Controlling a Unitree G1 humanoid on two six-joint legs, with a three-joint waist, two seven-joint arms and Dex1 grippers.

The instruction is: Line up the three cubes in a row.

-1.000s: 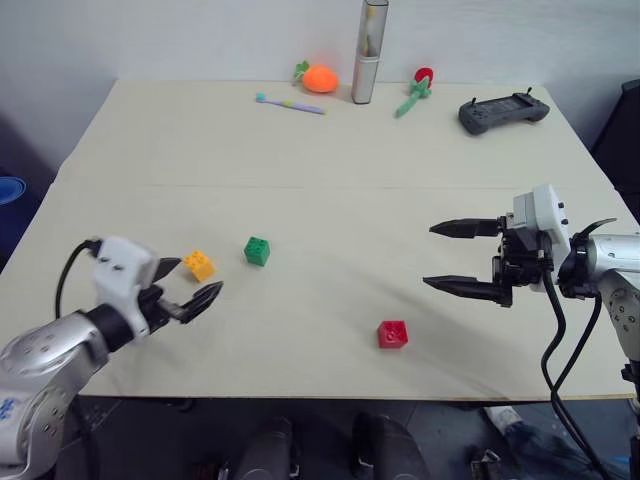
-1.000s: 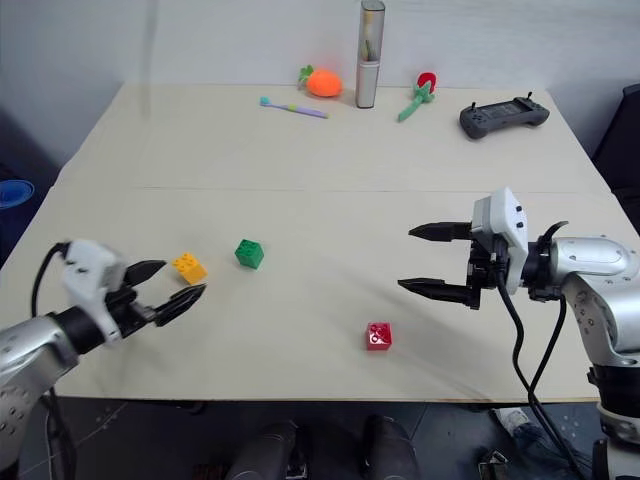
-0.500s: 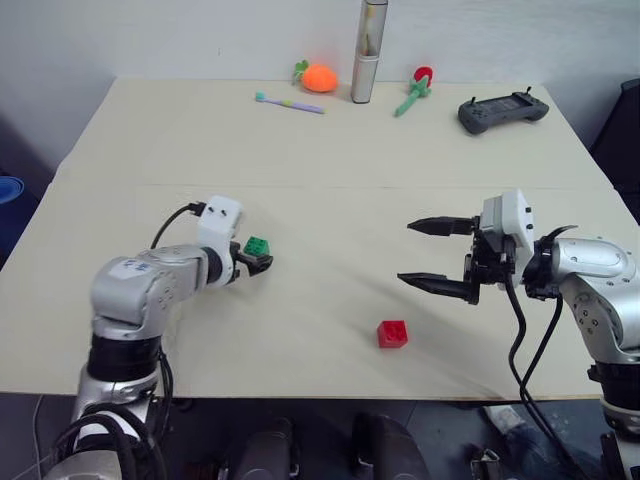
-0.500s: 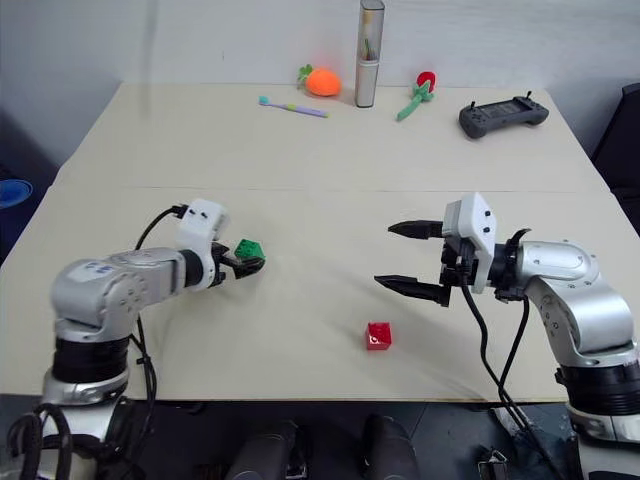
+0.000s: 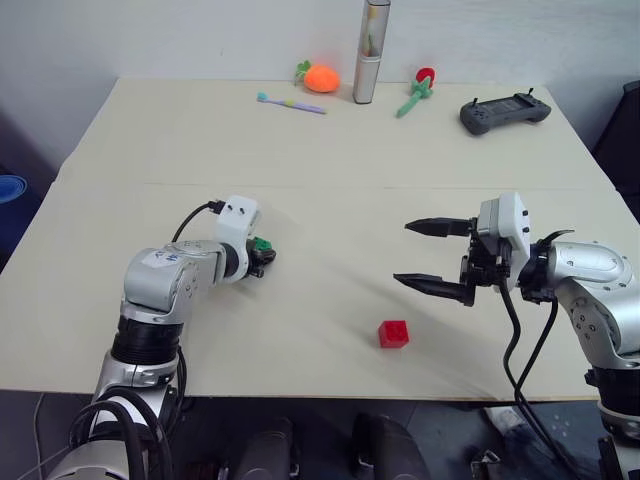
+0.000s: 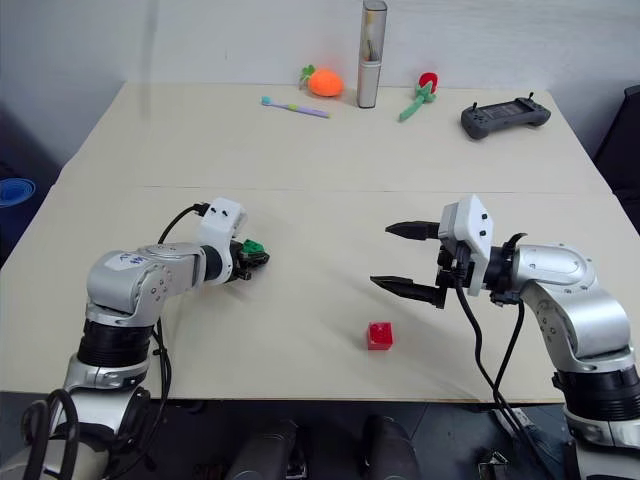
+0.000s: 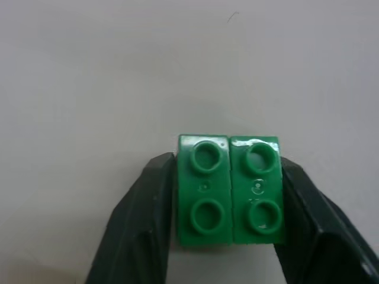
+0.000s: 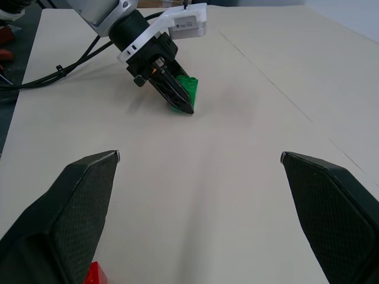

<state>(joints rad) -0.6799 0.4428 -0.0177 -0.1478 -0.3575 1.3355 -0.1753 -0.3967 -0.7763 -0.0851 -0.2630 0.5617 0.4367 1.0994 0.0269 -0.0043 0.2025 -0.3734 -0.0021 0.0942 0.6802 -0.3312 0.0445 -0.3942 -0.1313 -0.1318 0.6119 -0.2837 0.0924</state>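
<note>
The left gripper [image 7: 228,195] is clenched on the green brick [image 7: 228,190]. In the left wrist view, one black finger [image 7: 145,219] presses each of two opposite side faces, and the four studs on the brick's top face are visible between them. In the head views the green brick [image 5: 262,244] sits at the left-centre of the table [image 5: 330,150], at the tip of the left gripper [image 5: 262,256]; whether it rests on the surface or is slightly lifted cannot be determined.

The right gripper [image 5: 432,256] hovers above the right half of the table with its jaws spread wide and nothing between them. Its fingers point toward the robot's left, at the left arm. In the right wrist view, both fingertips [image 8: 89,177] frame bare tabletop, with the left gripper [image 8: 177,94] and the green brick [image 8: 188,90] beyond them.

The red brick [image 5: 393,334] lies on the table near the front edge, below and slightly left of the right gripper, clear of both grippers and well apart from the green brick. The yellow-orange brick cannot be located.

Along the far edge of the table, from left to right: a toothbrush [image 5: 290,103], an orange carrot-like toy [image 5: 319,77], an upright cylindrical container [image 5: 368,50], a red-and-green flower-like toy [image 5: 416,90] and a dark handheld controller [image 5: 505,111].
</note>
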